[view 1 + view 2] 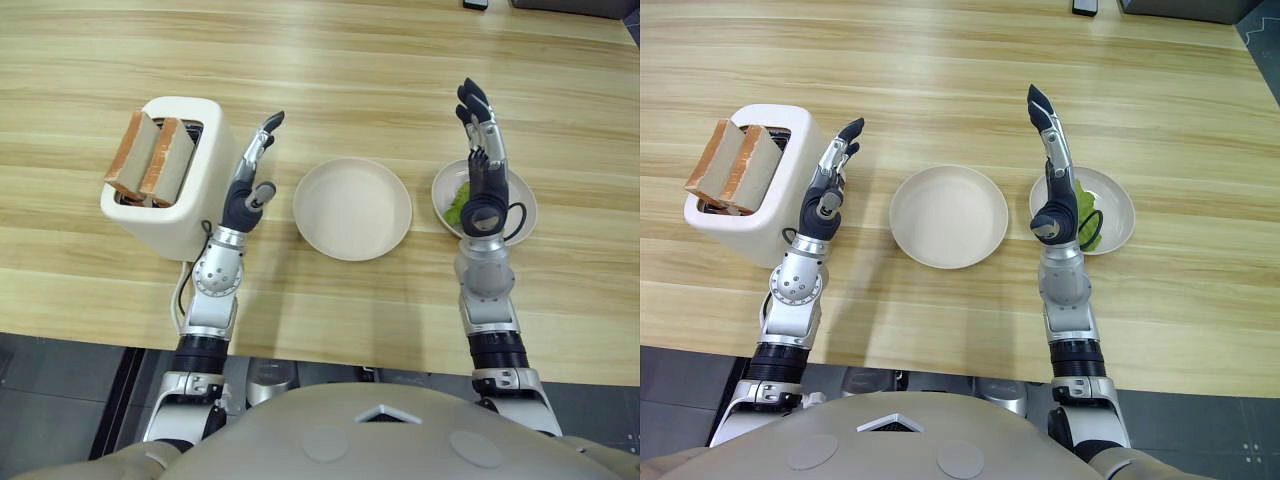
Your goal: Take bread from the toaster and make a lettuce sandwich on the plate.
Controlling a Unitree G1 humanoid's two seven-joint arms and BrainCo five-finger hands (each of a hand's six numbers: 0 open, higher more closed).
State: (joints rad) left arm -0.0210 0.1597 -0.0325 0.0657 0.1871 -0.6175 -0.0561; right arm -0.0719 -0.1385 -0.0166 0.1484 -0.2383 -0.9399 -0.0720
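Observation:
A cream toaster point(185, 215) stands at the left with two slices of bread point(150, 157) sticking up from its slots. My left hand point(252, 170) is just right of the toaster, fingers straight and open, holding nothing. An empty cream plate point(352, 208) lies in the middle of the table. To its right a small bowl point(1118, 215) holds green lettuce point(1085, 213). My right hand point(1052, 160) hovers over the bowl's left side, fingers extended and open, partly hiding the lettuce.
The toaster's cord point(181, 290) hangs over the table's front edge at the left. A dark object point(476, 4) lies at the far edge. Bare wooden tabletop point(350, 80) stretches behind the plate and bowl.

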